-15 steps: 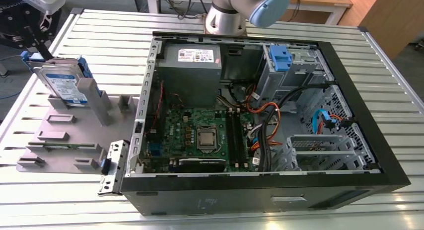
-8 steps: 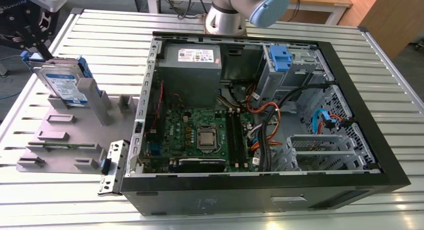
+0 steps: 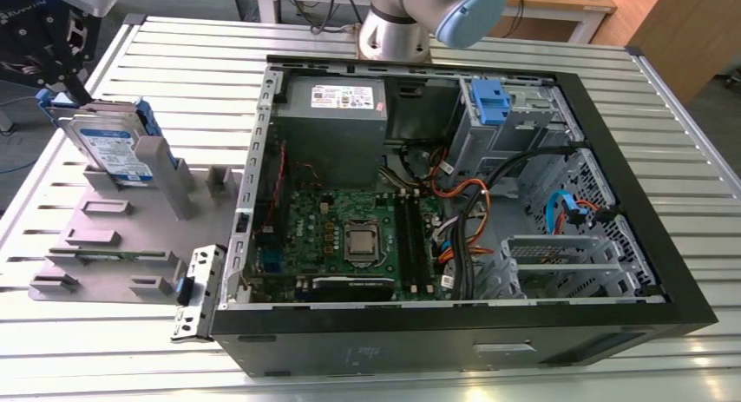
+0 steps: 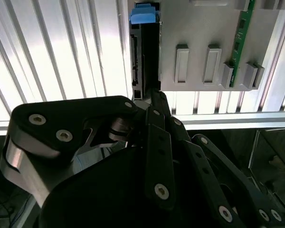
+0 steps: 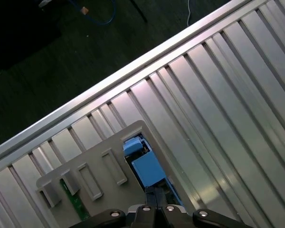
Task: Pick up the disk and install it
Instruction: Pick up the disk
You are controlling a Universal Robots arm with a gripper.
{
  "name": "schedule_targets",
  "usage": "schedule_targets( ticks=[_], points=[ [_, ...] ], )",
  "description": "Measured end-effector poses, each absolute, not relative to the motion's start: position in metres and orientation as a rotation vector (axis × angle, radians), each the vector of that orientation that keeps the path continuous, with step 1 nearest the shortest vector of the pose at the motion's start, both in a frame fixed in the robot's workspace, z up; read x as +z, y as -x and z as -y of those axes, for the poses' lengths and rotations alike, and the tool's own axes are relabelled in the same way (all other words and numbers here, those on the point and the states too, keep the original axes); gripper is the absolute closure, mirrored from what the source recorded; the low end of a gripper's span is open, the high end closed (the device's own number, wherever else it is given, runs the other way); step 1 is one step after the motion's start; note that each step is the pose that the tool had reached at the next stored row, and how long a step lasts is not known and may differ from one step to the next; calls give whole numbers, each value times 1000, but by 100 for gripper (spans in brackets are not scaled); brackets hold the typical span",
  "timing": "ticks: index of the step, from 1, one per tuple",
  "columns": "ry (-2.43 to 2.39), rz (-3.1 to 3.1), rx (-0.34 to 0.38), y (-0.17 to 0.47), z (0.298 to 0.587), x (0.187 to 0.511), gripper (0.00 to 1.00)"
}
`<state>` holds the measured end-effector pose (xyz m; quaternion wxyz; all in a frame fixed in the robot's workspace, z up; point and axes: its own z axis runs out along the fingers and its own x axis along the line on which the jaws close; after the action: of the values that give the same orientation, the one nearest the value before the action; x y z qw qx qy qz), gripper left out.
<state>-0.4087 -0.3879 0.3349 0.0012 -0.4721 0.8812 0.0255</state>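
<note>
A slatted aluminium table (image 3: 683, 133) carries an open desktop computer case (image 3: 463, 350), lying on its side with the motherboard (image 3: 347, 237) exposed. On the exterior view's left of the case lies a grey holder plate (image 3: 99, 246) with slots and upright posts. The disk (image 3: 110, 146) stands on edge at the plate's far end, label facing out; its blue bracket (image 5: 145, 168) is seen in the first wrist view. The black gripper (image 3: 76, 91) sits at the disk's far upper corner — clamped on it or merely beside it, I cannot tell.
</note>
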Motion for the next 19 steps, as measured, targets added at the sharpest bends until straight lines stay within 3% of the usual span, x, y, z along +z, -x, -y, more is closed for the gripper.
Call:
schedule_targets(
  ticks=[19],
  points=[
    [1751,-2610,80,409,388,335,89]
  ],
)
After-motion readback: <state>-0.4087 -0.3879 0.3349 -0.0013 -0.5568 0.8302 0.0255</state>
